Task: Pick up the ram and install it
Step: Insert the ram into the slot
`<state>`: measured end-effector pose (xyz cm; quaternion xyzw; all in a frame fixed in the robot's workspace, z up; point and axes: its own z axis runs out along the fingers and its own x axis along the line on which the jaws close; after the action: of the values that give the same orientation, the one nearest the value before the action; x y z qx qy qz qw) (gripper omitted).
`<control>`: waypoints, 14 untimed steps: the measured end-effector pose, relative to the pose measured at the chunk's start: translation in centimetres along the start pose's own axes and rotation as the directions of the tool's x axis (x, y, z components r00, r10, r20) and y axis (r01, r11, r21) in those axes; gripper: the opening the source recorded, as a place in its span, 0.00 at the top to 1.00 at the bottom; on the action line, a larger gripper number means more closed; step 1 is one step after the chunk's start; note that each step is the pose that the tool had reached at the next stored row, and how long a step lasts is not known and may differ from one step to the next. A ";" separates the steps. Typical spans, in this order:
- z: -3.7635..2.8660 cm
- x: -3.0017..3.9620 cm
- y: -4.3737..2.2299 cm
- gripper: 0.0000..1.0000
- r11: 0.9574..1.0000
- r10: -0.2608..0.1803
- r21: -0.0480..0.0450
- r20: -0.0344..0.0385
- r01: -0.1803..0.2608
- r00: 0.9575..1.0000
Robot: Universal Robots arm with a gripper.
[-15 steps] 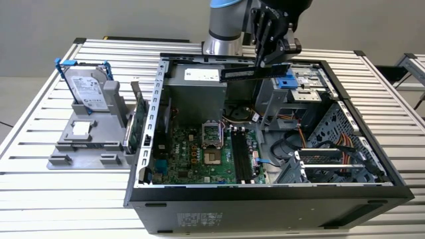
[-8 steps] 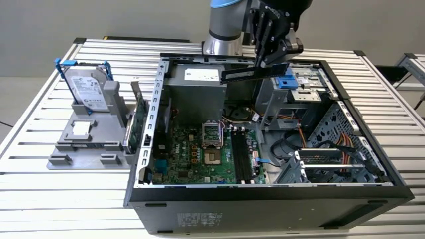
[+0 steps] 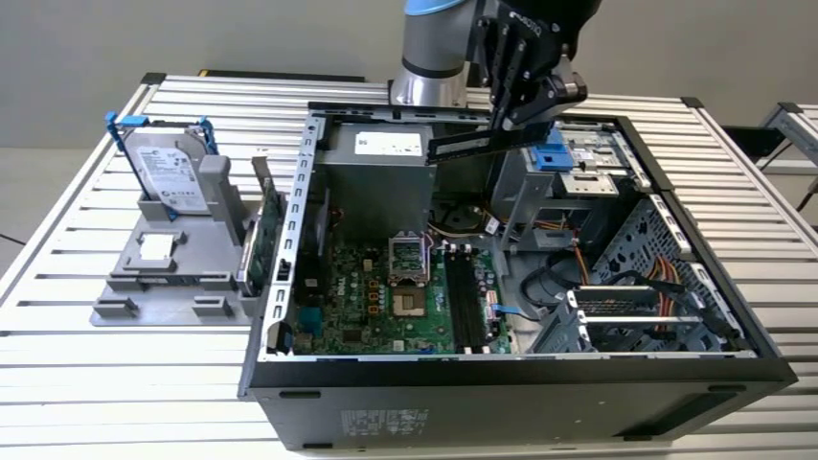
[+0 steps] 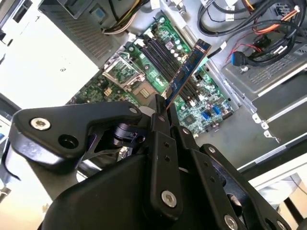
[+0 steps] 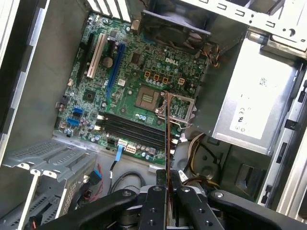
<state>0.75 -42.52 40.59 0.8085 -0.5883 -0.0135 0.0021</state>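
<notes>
1. The slatted metal table [image 3: 77,383] carries an open computer case [image 3: 511,402], laid on its side with the interior facing up.

2. The arm [image 3: 432,48] comes down from the upper edge of the exterior view, just beyond the far wall of the case. The wrist leans over that wall, so that the gripper [image 3: 514,117] points downward above the far end of the case interior.

3. The grey power supply [image 3: 371,168] occupies the far part of the case. The green motherboard [image 3: 383,307] lies flat on the case floor, nearer the camera.

4. A hard drive [image 3: 167,168] with blue rails stands upright in a grey holder [image 3: 167,278] on the table, at the exterior view's left of the case.

5. The gripper is closed on the ram [image 3: 480,143]. Its 2 fingers [image 4: 160,143] clamp the stick near its middle. The ram hangs in the air, roughly level, with 1 end reaching toward the exterior view's left, near the top of the power supply.

6. In both wrist views the ram [image 4: 188,72] [image 5: 167,129] projects from between the fingers over the motherboard, clear of the black memory slots [image 5: 129,127].
</notes>
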 end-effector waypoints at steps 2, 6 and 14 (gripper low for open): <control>0.00 0.00 0.00 1.00 1.000 -0.014 0.000 0.000 0.014 1.000; 0.00 0.00 0.00 1.00 0.999 -0.044 -0.001 -0.001 0.044 0.999; 0.00 0.00 0.01 1.00 0.995 -0.103 -0.002 -0.002 0.103 0.995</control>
<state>0.74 -42.52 40.59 0.8378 -0.5457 -0.0134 0.0028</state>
